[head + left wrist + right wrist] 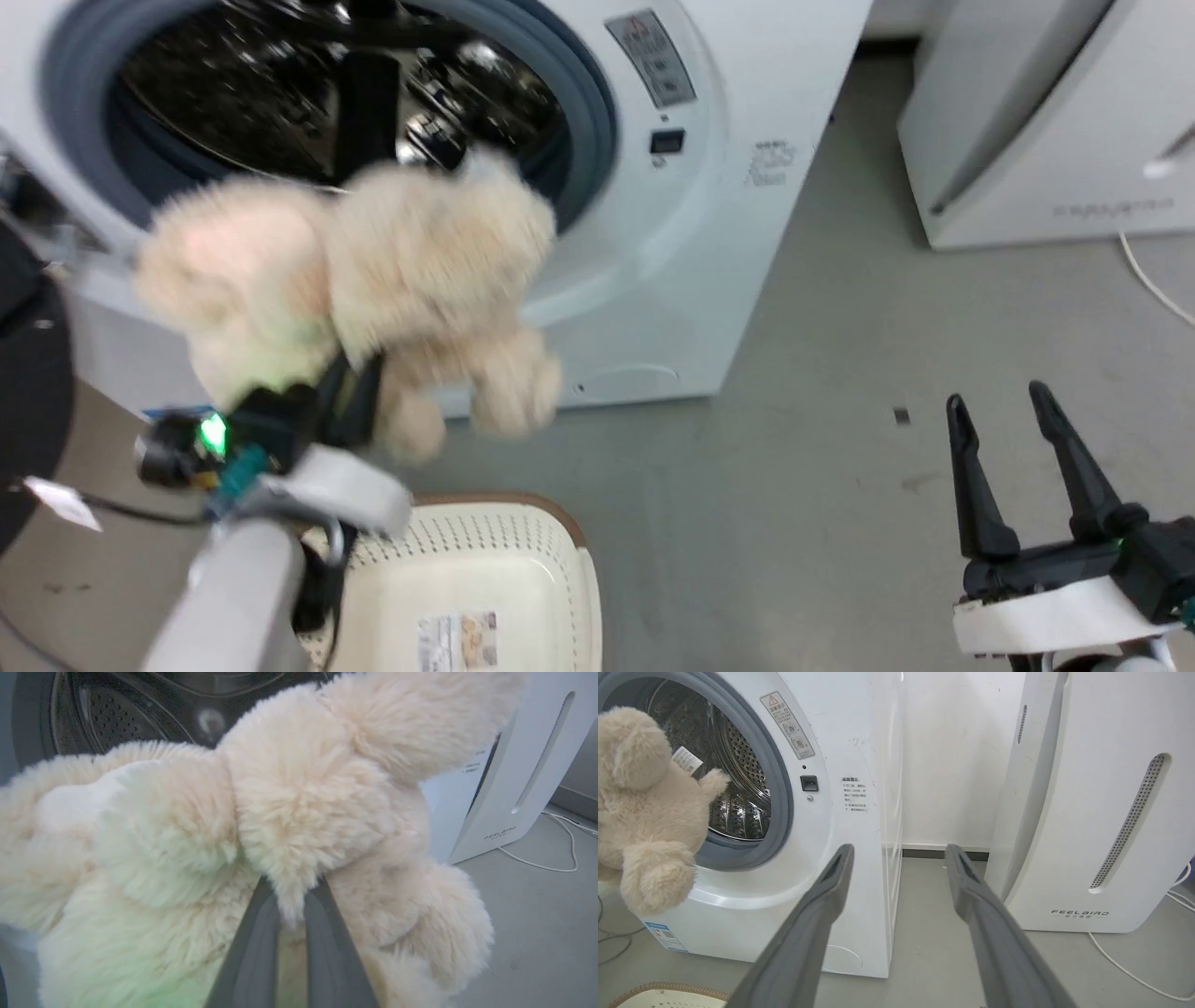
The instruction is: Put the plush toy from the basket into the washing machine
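Left end effector (pixel 292 891): the two dark fingers are pinching a tuft of shaggy fur on the plush toy (pixel 373 271), the pads nearly meeting around it. A green lamp is glowing at the wrist and tinting the fur nearest it.

The toy is hanging off the floor (pixel 794 467), clear of the basket (pixel 485 537), limbs dangling. It is sitting in front of the open porthole of the washing machine (pixel 747 233), level with the lower part of the grey gasket (pixel 782 793). Cannot tell whether any of it is crossing into the steel drum (pixel 738 807). A white tag (pixel 685 759) is showing on the toy's far side.

The basket is standing on the floor, near and just below the toy, with only a label (pixel 457 639) lying on its bottom.

Right end effector (pixel 996 397): fingers are spreading wide and gripping nothing, hovering at near right, well apart from toy and basket.

Far right, a white appliance marked FEELBAIRD (pixel 1087 835) is standing beside the washer, with a pale cable (pixel 1134 975) trailing on the floor.
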Available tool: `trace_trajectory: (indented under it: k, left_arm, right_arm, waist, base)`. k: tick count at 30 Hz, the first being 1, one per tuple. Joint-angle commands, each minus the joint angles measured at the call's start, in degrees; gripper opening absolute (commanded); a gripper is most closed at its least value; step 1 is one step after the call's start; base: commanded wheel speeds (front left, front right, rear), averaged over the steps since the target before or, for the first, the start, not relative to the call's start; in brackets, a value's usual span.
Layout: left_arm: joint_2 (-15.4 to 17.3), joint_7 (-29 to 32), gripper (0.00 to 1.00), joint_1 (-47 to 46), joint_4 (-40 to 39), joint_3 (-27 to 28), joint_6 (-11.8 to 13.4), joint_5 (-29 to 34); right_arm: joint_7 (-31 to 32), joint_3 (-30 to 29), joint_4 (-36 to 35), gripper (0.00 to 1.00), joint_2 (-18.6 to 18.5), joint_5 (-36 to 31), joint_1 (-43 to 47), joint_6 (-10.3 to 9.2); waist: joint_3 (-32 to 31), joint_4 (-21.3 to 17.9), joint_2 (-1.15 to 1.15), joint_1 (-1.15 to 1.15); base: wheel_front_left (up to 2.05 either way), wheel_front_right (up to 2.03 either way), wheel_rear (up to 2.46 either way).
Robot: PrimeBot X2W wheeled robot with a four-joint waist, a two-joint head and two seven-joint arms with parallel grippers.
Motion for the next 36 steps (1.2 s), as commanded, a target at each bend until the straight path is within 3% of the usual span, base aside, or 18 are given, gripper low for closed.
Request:
trace_trajectory:
  k: [1, 11, 23, 30, 36]
  left_arm:
    - [0.7, -0.3, 0.0, -3.2, -1.2, 1.0, 0.2, -0.2]
    - [5.0, 5.0, 0.0, -24.3, 0.9, 4.7, -1.3, -1.1]
    - [11.6, 12.4, 0.0, -53.9, 19.4, 4.0, -3.2, 2.8]
    - [13.9, 15.8, 0.0, -60.5, 31.4, 2.0, -4.0, 4.6]
    - [13.3, 14.6, 0.0, -62.8, 36.3, -0.4, -4.8, 5.7]
  right_arm:
    - [-0.2, 0.1, -0.8, 1.0, 0.0, 0.5, -1.4, -0.05]
    - [-0.2, 0.4, -3.1, 1.0, 0.0, 1.7, -5.8, -0.05]
    - [-0.2, 1.9, -4.0, 1.0, 0.0, 5.6, -10.0, -0.05]
    - [-0.2, 2.9, -4.2, 1.0, 0.0, 7.3, -11.2, -0.05]
    - [-0.2, 2.6, -3.9, 1.0, 0.0, 7.6, -11.5, -0.05]
  waist:
    - [3.5, -2.1, 0.0, 0.0]
    - [16.4, -7.0, 0.0, 0.0]
    - [28.4, -11.1, 0.0, 0.0]
    - [31.5, -12.7, 0.0, 0.0]
    - [31.9, -12.4, 0.0, 0.0]
  base:
    - [0.0, 0.0, 0.0]
    - [0.0, 0.0, 0.0]
    - [0.0, 0.0, 0.0]
    - [0.0, 0.0, 0.0]
    - [0.0, 0.0, 0.0]
